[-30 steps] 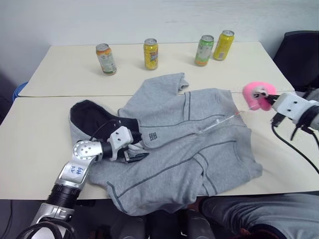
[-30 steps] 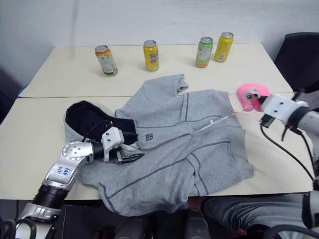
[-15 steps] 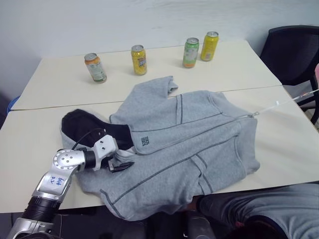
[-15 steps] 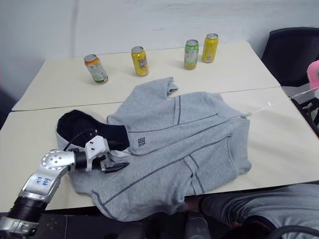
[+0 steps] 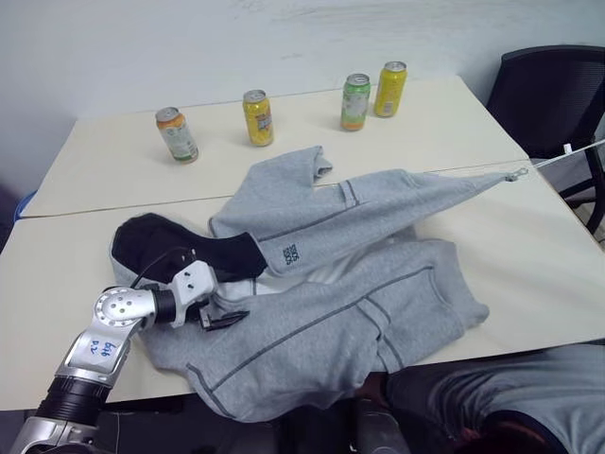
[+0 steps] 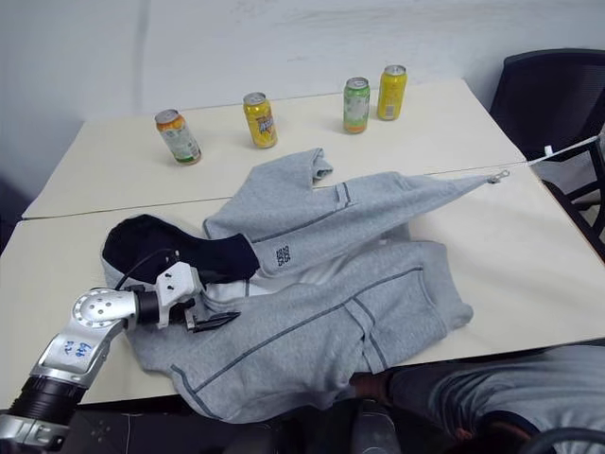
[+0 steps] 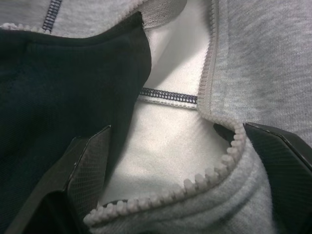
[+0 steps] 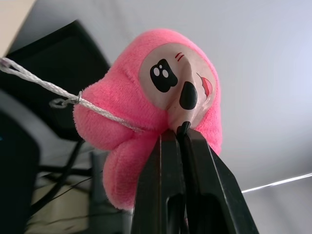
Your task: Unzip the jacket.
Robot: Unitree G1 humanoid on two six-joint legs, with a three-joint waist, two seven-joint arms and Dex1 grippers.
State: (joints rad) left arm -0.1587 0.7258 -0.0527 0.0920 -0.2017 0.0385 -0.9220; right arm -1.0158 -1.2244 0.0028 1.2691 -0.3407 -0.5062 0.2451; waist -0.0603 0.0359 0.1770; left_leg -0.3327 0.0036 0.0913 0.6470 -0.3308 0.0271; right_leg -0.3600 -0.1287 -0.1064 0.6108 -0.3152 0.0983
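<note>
The light-grey hooded jacket (image 5: pixel 321 284) lies on the table with its black-lined hood (image 5: pixel 156 241) to the left. Its front is parted, and the upper flap is stretched to the right in a point. A white cord (image 5: pixel 567 156) runs taut from the zipper pull (image 5: pixel 515 174) off to the right. My left gripper (image 5: pixel 225 317) rests at the collar, open, its fingers (image 7: pixel 85 165) on either side of the toothed zipper edge (image 7: pixel 195 187). My right gripper (image 8: pixel 183 131) is shut on a pink plush toy (image 8: pixel 146 97) that is tied to the cord.
Several drink cans (image 5: pixel 255 116) stand along the far side of the table (image 5: pixel 529 255). A black chair (image 5: pixel 548 95) is at the back right. A person's grey trouser legs (image 5: pixel 510 397) show at the front edge, bottom right.
The zipper pull has travelled right and the jacket's front has opened, with the upper flap now stretched out. The right gripper with the toy has left the head views. The left gripper shifted slightly left.
</note>
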